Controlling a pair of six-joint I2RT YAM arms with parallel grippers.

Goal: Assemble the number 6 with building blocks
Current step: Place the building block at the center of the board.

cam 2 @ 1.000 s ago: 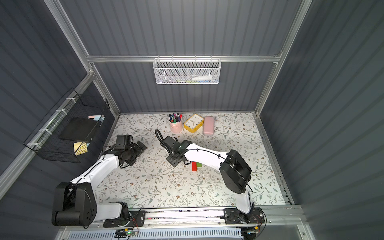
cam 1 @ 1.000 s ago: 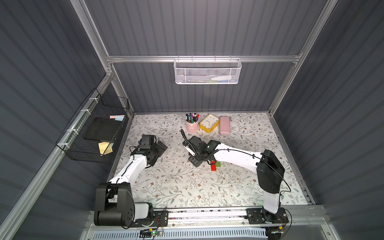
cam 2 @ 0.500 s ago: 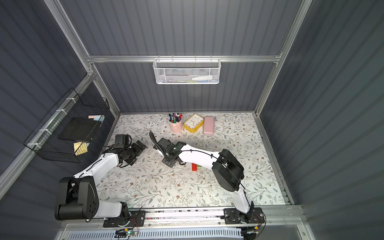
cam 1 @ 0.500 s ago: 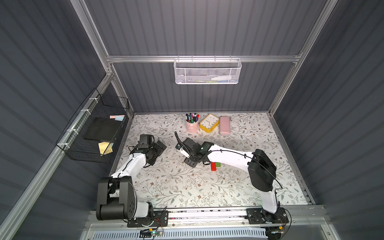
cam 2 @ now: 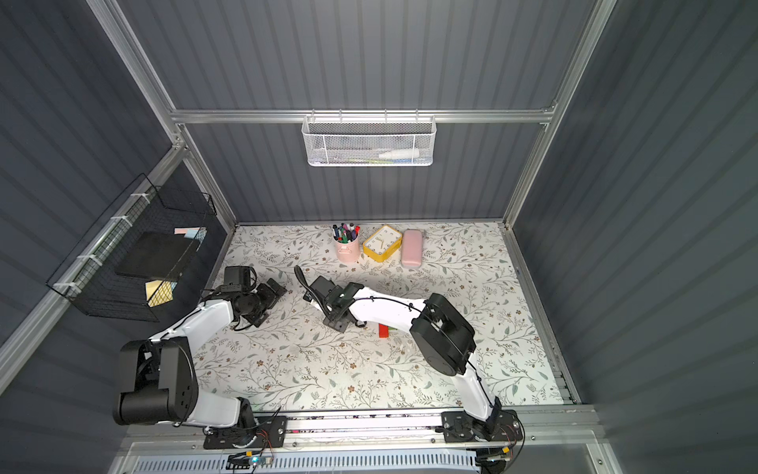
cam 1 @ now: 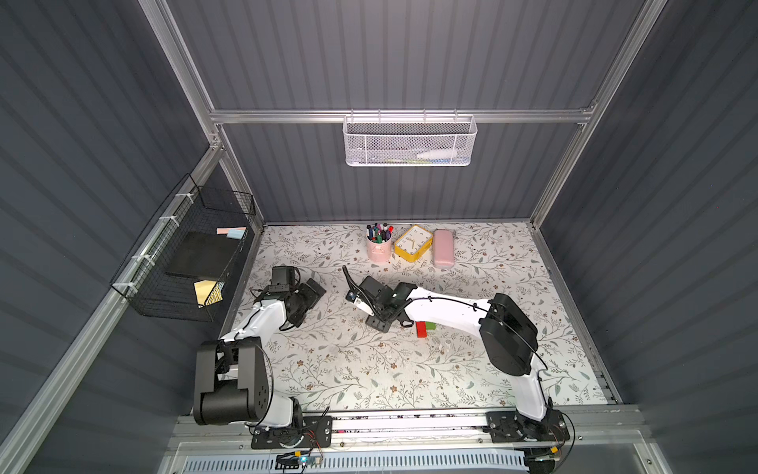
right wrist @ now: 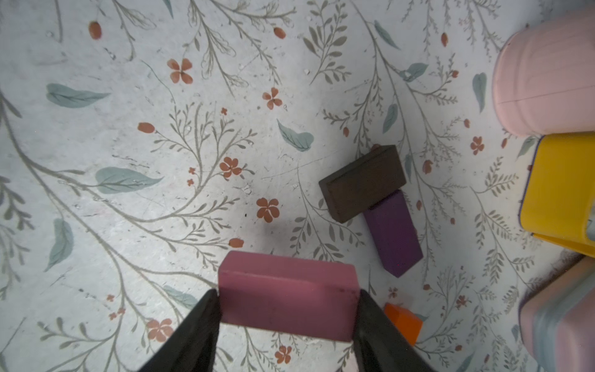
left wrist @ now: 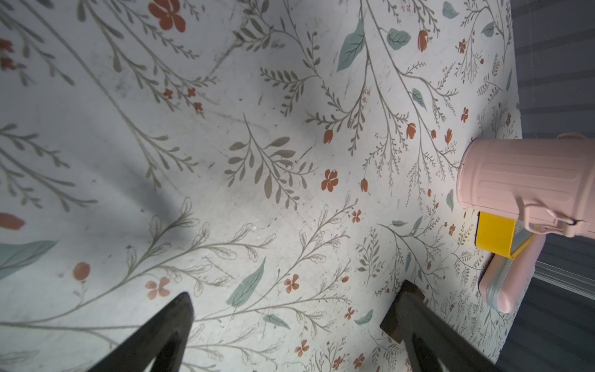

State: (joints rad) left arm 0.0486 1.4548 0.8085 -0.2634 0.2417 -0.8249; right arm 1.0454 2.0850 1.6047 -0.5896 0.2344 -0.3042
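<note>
Pink block (right wrist: 288,299) clamped in the right claw (right wrist: 288,296), long axis spanning finger to finger, seemingly raised off the counter (right wrist: 128,225). Just ahead of the fingertips: dark brown block (right wrist: 362,182), lying flat, long axis skewed against the pink one's. Likely needed: a wrist turn to line pink up end to end with brown as the spine of the 6.

Butted against brown's long side, purple block (right wrist: 394,233). Beyond purple from brown, one end of the orange bar (right wrist: 404,322), the rest hidden by a finger. Well apart from brown, red block (cam 1: 421,329) and green cube (cam 1: 430,326) side by side.

Left claw (left wrist: 294,296) spread wide over bare counter, holding nothing, much further from brown than the right. Past brown: pen cup (right wrist: 547,74), yellow clock (right wrist: 560,193), pale pink case (right wrist: 560,312). No brand or label legible; clock numerals too small to read.
</note>
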